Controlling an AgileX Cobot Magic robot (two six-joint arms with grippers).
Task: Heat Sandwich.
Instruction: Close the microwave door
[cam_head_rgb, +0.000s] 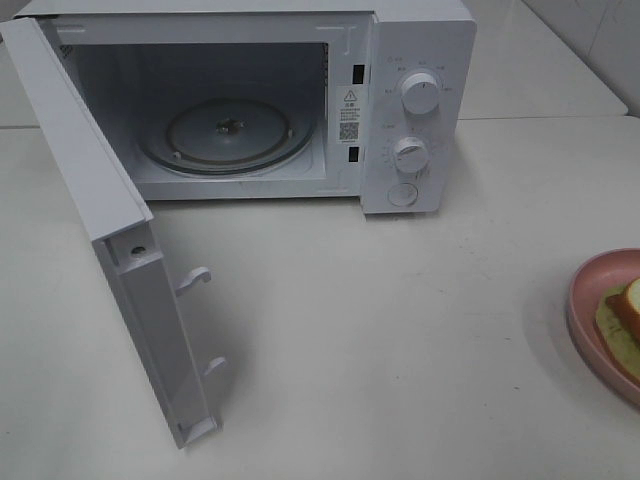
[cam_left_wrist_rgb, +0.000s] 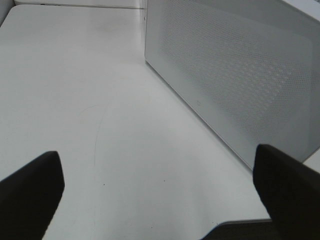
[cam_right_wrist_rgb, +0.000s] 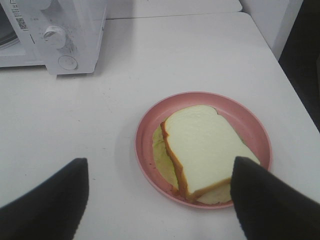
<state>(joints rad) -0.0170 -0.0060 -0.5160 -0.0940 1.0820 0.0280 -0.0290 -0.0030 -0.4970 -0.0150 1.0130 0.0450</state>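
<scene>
The sandwich (cam_right_wrist_rgb: 200, 145), white bread with a tan crust and green lettuce beneath, lies on a round pink plate (cam_right_wrist_rgb: 250, 122). In the exterior high view the sandwich (cam_head_rgb: 625, 310) and plate (cam_head_rgb: 583, 300) are cut off by the right edge. My right gripper (cam_right_wrist_rgb: 160, 200) hovers open over the near side of the plate, and one finger (cam_right_wrist_rgb: 270, 200) covers a corner of the bread. Nothing is held. My left gripper (cam_left_wrist_rgb: 160, 200) is open and empty above bare table, beside the outer face of the microwave door (cam_left_wrist_rgb: 235, 75). Neither gripper shows in the exterior high view.
The white microwave (cam_head_rgb: 420, 120) stands at the back with its door (cam_head_rgb: 110, 220) swung wide toward the front left. Its glass turntable (cam_head_rgb: 225, 135) is bare. The table's right edge (cam_right_wrist_rgb: 295, 100) runs close past the plate. The microwave's knobs (cam_right_wrist_rgb: 55, 34) show in the right wrist view.
</scene>
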